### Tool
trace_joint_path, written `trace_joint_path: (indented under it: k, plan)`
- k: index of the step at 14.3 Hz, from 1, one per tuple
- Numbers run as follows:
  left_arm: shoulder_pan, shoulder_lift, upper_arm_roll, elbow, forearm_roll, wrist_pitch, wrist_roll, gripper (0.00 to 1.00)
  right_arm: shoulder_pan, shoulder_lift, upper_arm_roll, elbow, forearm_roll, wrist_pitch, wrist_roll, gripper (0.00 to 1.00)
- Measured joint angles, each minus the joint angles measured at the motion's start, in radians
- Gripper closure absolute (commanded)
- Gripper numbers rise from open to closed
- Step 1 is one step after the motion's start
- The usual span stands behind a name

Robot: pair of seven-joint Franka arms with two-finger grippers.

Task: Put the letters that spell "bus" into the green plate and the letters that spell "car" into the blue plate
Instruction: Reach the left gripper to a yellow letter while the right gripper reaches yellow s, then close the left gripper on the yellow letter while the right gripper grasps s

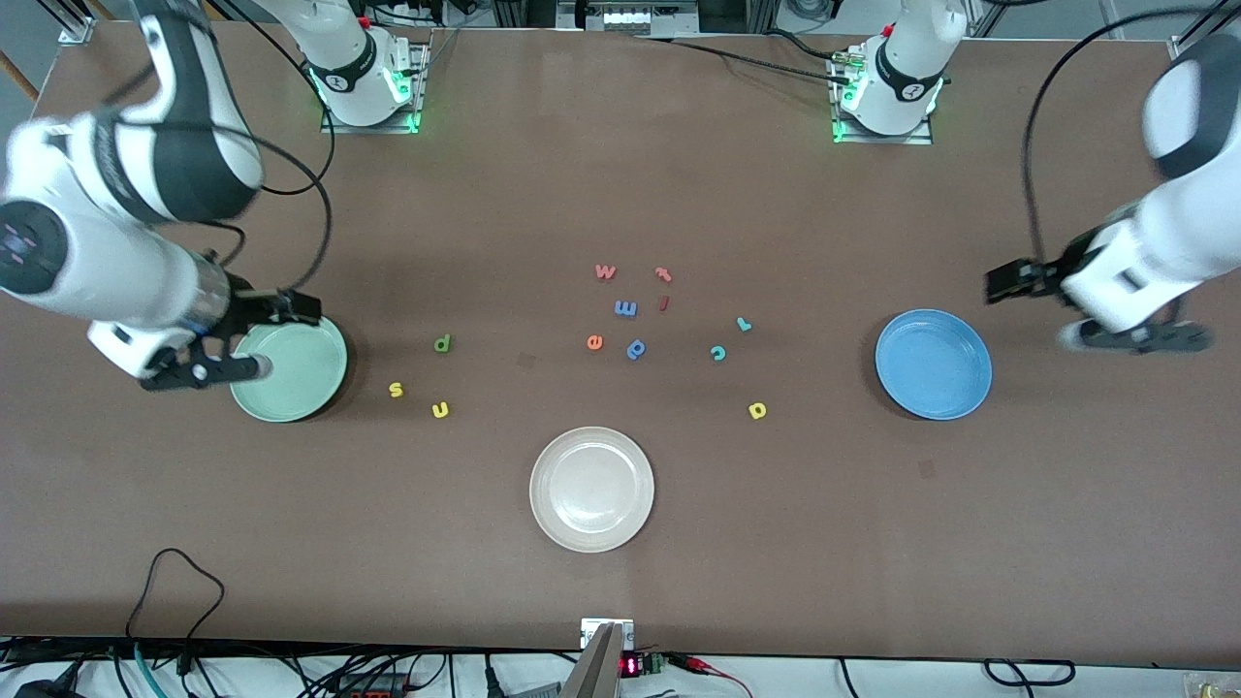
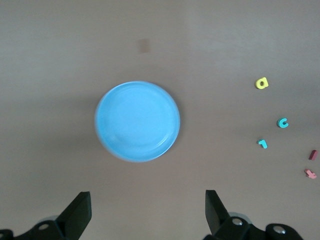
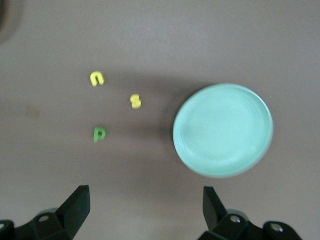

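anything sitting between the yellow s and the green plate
Nothing visible does. The yellow s lies on bare table beside the green plate, with the yellow u and green b farther from the plate.

Green plate (image 1: 291, 368) under right gripper (image 1: 208, 364), blue plate (image 1: 933, 364) beside left gripper (image 1: 1129, 334), letters between.

The green plate (image 1: 291, 373) and the blue plate (image 1: 933, 364) are both empty. The green "b" (image 1: 442, 342), yellow "s" (image 1: 396, 390) and yellow "u" (image 1: 440, 410) lie flat near the green plate. The teal "r" (image 1: 744, 324), teal "c" (image 1: 718, 353) and yellow "a" (image 1: 757, 410) lie flat between the table's middle and the blue plate.
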Motion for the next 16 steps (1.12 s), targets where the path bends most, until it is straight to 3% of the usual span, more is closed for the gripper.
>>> trace_joint_path:
  k: [3,6,8,10,13,16]
  plan:
    - [-0.118,0.168,-0.008,-0.001,-0.001,0.165,-0.022,0.12,0.024,0.089,0.0,-0.05,0.0,0.178,0.0,0.0]
    - [-0.19,0.311,-0.01,0.03,-0.001,0.247,-0.084,0.19,0.044,0.153,0.0,-0.102,0.0,0.333,0.0,0.19]
    - [-0.215,0.392,-0.011,0.085,-0.001,0.253,-0.123,0.22,0.051,0.186,0.0,-0.119,-0.002,0.391,-0.006,0.39]
    - [-0.242,0.473,-0.012,0.163,-0.001,0.257,-0.183,0.23,0.066,0.209,0.0,-0.12,-0.002,0.426,-0.014,0.53]
    - [-0.28,0.563,-0.012,0.245,-0.001,0.31,-0.238,0.28,0.089,0.23,0.0,-0.122,-0.009,0.441,-0.014,0.53]
    - [-0.294,0.615,-0.012,0.26,-0.001,0.372,-0.248,0.32,0.091,0.254,-0.001,-0.124,-0.038,0.448,-0.014,0.51]
